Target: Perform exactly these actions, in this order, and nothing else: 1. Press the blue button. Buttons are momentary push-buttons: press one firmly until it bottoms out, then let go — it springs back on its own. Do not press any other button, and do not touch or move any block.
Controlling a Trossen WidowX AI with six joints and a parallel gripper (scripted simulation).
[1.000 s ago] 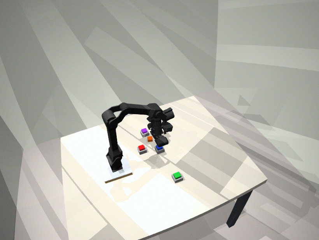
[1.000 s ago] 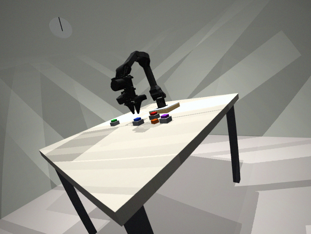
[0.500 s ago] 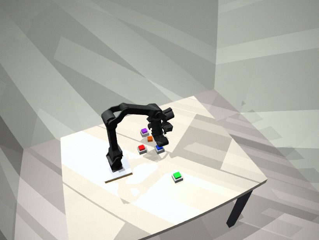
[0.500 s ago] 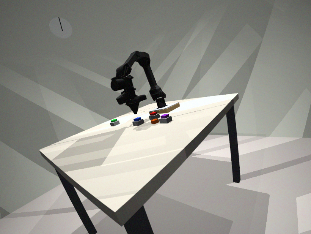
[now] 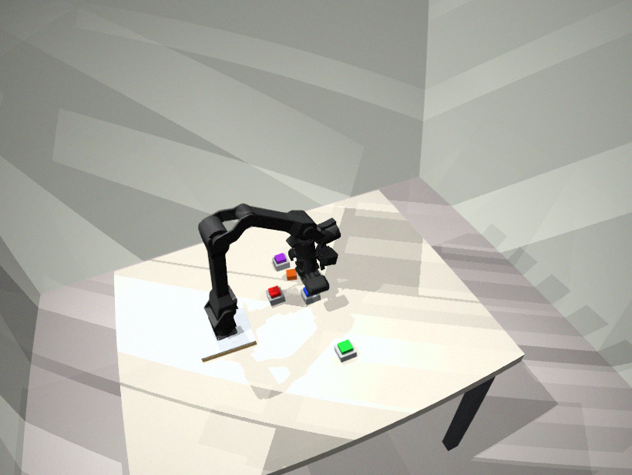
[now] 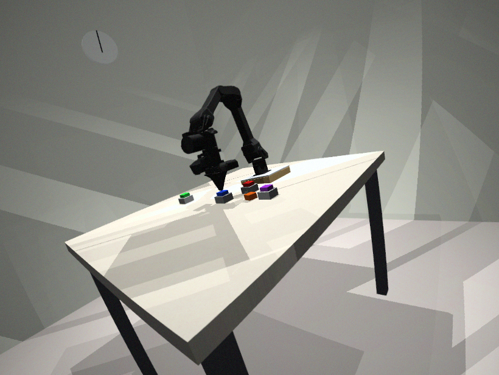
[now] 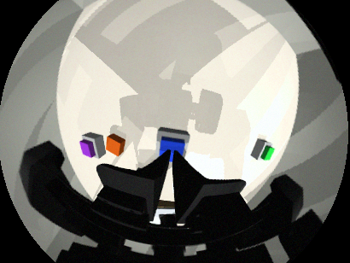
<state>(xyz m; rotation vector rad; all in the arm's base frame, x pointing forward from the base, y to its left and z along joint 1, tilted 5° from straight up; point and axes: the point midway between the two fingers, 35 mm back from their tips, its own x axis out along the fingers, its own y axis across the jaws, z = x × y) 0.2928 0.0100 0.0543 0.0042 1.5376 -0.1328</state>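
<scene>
The blue button (image 5: 306, 292) (image 6: 222, 193) (image 7: 172, 143) has a blue cap on a grey base and stands on the table. In the top view the gripper body partly covers it. My gripper (image 6: 220, 189) (image 7: 172, 153) points down with its fingers shut and nothing between them. Its tips are right over the blue cap, at or just above its top; I cannot tell whether they touch. The cap stands up from its base. In the wrist view the fingertips overlap the near part of the cap.
A red button (image 5: 273, 291) (image 6: 247, 183), an orange block (image 5: 290, 274) (image 6: 250, 196) (image 7: 115, 144) and a purple button (image 5: 280, 258) (image 6: 266, 187) (image 7: 87, 149) stand nearby. A green button (image 5: 345, 346) (image 6: 184, 195) (image 7: 267, 153) stands farther off, on the opposite side from the purple one. The arm stands on a board (image 6: 279, 175).
</scene>
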